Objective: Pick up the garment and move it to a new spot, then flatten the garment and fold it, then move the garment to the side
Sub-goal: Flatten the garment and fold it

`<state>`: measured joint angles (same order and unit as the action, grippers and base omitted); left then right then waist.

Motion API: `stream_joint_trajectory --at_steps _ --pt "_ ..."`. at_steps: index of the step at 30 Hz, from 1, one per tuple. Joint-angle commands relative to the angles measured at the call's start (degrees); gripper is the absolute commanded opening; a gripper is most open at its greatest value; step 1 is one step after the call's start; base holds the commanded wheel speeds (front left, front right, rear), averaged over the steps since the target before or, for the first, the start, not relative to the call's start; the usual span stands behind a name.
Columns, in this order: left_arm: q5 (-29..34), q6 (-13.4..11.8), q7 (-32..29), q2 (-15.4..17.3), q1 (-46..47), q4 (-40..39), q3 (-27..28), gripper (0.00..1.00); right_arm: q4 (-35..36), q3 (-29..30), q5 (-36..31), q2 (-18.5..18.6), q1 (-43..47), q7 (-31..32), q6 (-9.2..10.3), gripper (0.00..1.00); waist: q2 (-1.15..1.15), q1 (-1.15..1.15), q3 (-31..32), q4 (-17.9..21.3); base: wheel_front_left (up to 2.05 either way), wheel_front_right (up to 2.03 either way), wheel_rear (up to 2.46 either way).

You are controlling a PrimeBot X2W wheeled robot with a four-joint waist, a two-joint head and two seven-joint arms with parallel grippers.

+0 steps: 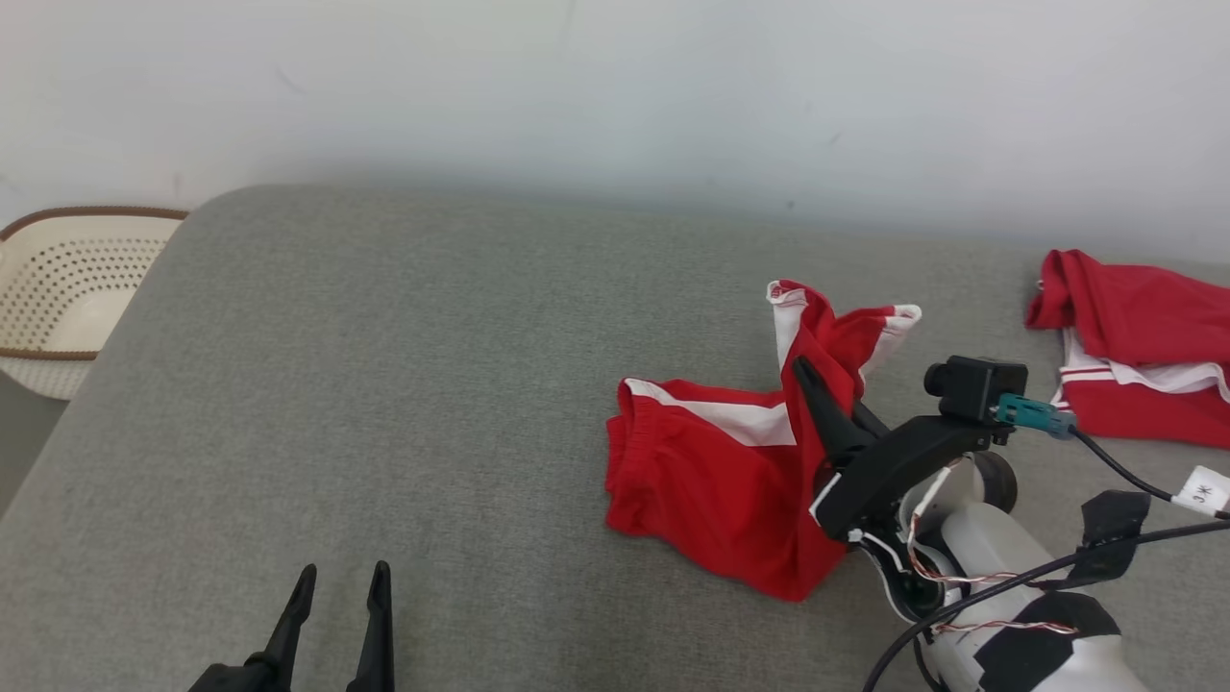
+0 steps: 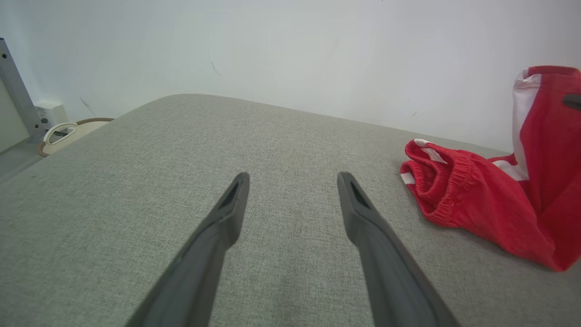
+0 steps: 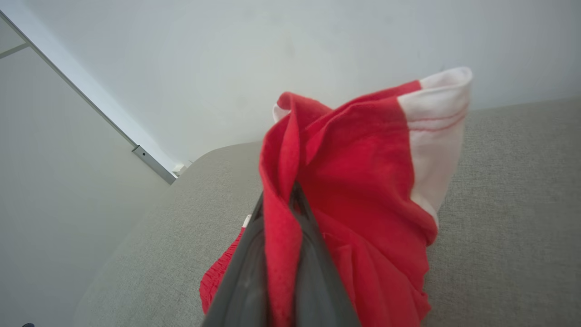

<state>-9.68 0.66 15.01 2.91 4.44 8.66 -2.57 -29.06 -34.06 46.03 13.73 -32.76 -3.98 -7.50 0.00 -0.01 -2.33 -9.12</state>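
The garment is a pair of red shorts with white stripes and white leg hems, lying right of centre on the grey padded surface. My right gripper is shut on a fold of it and lifts one leg, so the white hem stands above the rest. In the right wrist view the red cloth of the garment is pinched between the dark fingers and drapes over them. My left gripper stands open at the lower left, well apart from the garment, with nothing between its fingers.
A second red and white garment lies at the right edge of the surface. A cream perforated basket sits off the surface's left end. A white wall runs behind. Cables trail from my right wrist.
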Motion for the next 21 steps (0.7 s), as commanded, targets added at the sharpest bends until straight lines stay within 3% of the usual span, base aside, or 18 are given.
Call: stream_joint_trajectory --at_steps 1,21 --pt "-0.41 0.05 0.24 0.00 -0.08 0.24 -0.32 1.00 -0.31 -0.45 0.24 -0.62 -0.67 -0.04 0.03 0.00 0.00 0.01 -0.17 -1.13 0.00 0.00 0.00" --pt "-1.73 -0.28 0.24 0.01 3.02 1.49 -4.57 1.00 -19.21 -4.56 -0.46 -8.74 -7.98 -4.27 0.03 0.00 0.00 0.01 -3.22 -6.64 0.00 0.00 0.00"
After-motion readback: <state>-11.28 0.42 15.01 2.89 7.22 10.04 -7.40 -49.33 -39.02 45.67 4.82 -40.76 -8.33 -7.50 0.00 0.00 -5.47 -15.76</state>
